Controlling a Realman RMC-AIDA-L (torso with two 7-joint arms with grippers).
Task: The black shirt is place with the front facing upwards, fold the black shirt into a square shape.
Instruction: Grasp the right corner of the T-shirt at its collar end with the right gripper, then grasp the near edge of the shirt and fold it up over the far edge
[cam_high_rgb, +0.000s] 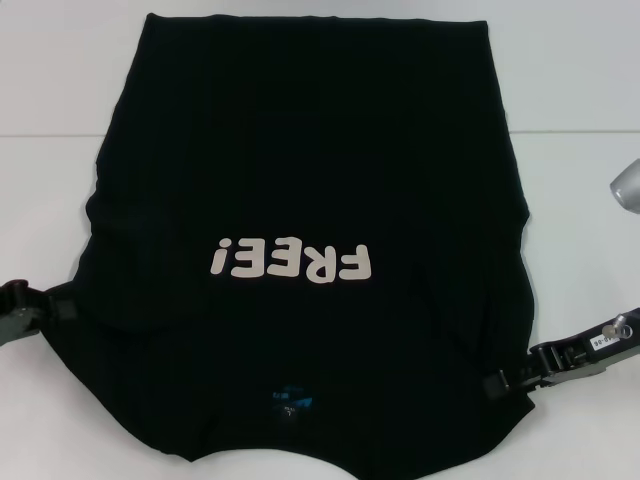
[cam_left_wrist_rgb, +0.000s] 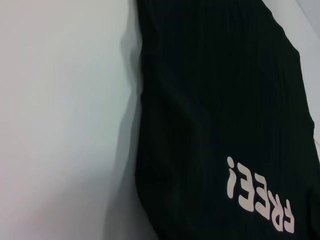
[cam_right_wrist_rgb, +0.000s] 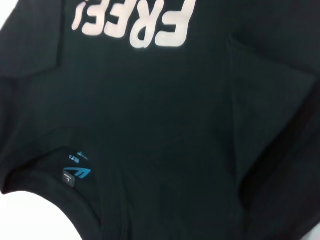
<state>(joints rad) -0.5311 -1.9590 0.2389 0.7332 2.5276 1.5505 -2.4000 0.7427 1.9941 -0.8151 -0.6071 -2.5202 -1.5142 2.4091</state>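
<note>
Shirt: the black shirt (cam_high_rgb: 300, 180) lies front up across the middle of the white tabletop (cam_high_rgb: 570, 70), collar end at the near edge and hem toward the far edge.
Lettering: off-white "FREE!" lettering (cam_high_rgb: 292, 262) sits on the chest and reads upside down from the head camera; it also shows in both wrist views, cut off at the picture edge in the right wrist view.
Neck label: a small blue neck label (cam_high_rgb: 292, 405) sits inside the collar near the near edge; its print is too small to read, though the right wrist view shows a blue mark above a dark tag.
Sleeves: both sleeves appear turned in over the body, with slanting fold edges near the near corners; black on black makes the exact layers hard to make out.
Near hem of view: the collar end is cut off by the bottom of the head view.
Left gripper: the left gripper (cam_high_rgb: 62, 303) is at the shirt's left side near the near edge, touching the cloth there; its tips are hidden against the black cloth, so whether they are clenched or released cannot be told.
Right gripper: the right gripper (cam_high_rgb: 497, 382) is at the shirt's right side near the near edge, its tip on the cloth edge; its finger state cannot be told either.
Far right: a grey metal part (cam_high_rgb: 628, 187) is cut off at the edge of the head view, unidentifiable.
</note>
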